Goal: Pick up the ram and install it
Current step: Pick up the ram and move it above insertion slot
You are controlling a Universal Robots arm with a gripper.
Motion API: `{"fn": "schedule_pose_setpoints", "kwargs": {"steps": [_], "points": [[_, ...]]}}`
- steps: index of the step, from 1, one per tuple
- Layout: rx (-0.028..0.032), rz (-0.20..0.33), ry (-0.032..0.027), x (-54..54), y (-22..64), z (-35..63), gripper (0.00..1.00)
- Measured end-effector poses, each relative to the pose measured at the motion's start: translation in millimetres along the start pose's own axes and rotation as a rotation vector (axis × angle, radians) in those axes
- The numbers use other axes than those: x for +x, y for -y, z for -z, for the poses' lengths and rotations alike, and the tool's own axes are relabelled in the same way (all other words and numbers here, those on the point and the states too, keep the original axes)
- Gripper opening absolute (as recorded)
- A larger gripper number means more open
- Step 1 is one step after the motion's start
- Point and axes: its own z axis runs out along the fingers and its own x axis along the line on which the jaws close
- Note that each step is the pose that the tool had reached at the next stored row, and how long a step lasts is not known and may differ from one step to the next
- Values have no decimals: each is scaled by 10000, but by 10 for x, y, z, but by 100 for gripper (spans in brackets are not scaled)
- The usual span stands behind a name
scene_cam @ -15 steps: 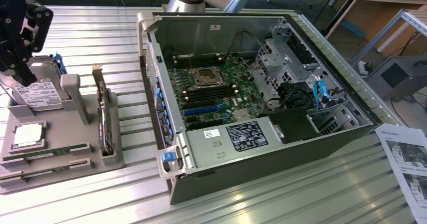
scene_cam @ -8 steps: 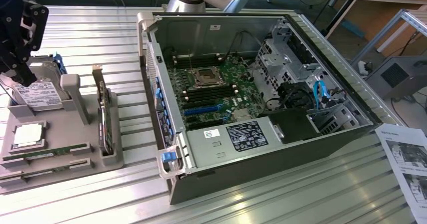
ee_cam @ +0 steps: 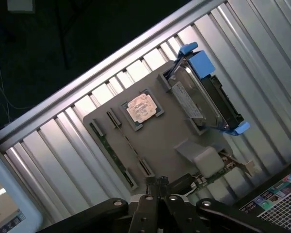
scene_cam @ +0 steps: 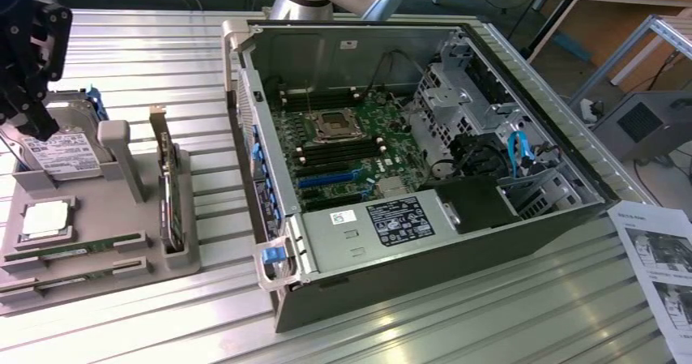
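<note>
Green ram [scene_cam: 74, 247] slotted edgewise in grey tray [scene_cam: 108, 218] on bench [scene_cam: 162, 64], top edge exposed for pinching; claw [ee_cam: 157, 185] fully closed, empty, above tray.

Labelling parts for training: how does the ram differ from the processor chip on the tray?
The ram is long, narrow and green; the processor chip is square and silver. The ram stands on edge; the processor chip lies flat. Both sit on the grey tray.
</note>
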Motion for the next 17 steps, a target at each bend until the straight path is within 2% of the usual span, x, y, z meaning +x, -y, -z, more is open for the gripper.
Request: {"fn": "schedule_pose_setpoints", "kwargs": {"steps": [10,17], "points": [[-40,1500,-21,0,0,-2,11],[-42,1575,-22,0,0,-2,11]]}}
